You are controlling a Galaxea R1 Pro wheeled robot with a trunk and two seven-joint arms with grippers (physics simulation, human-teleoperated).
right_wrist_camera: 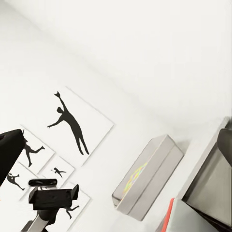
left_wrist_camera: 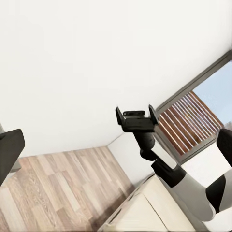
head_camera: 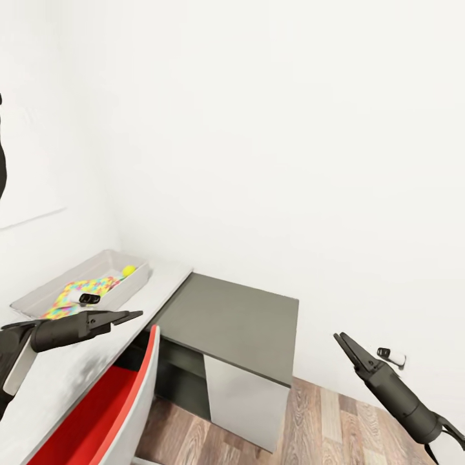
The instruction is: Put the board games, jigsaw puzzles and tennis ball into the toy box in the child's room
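The grey toy box (head_camera: 39, 292) stands on the light grey desk top (head_camera: 64, 368) at the left, against the wall. Inside it lie the multicolour jigsaw puzzles (head_camera: 81, 292) and the tennis ball (head_camera: 128, 270). My left gripper (head_camera: 132, 316) hovers open and empty over the desk, just short of the box's near end. My right gripper (head_camera: 340, 340) hangs open and empty over the floor, right of the desk. The right wrist view shows the toy box (right_wrist_camera: 154, 159) with colour inside it. The board games are out of view.
The dark grey desk top (head_camera: 232, 323) joins the light one, with white fronts below. A red chair (head_camera: 110, 407) is tucked under the desk near my left arm. Wood floor (head_camera: 336, 420) lies to the right. Baseball prints (right_wrist_camera: 72, 125) hang on the wall, and a window (left_wrist_camera: 193, 121) is behind.
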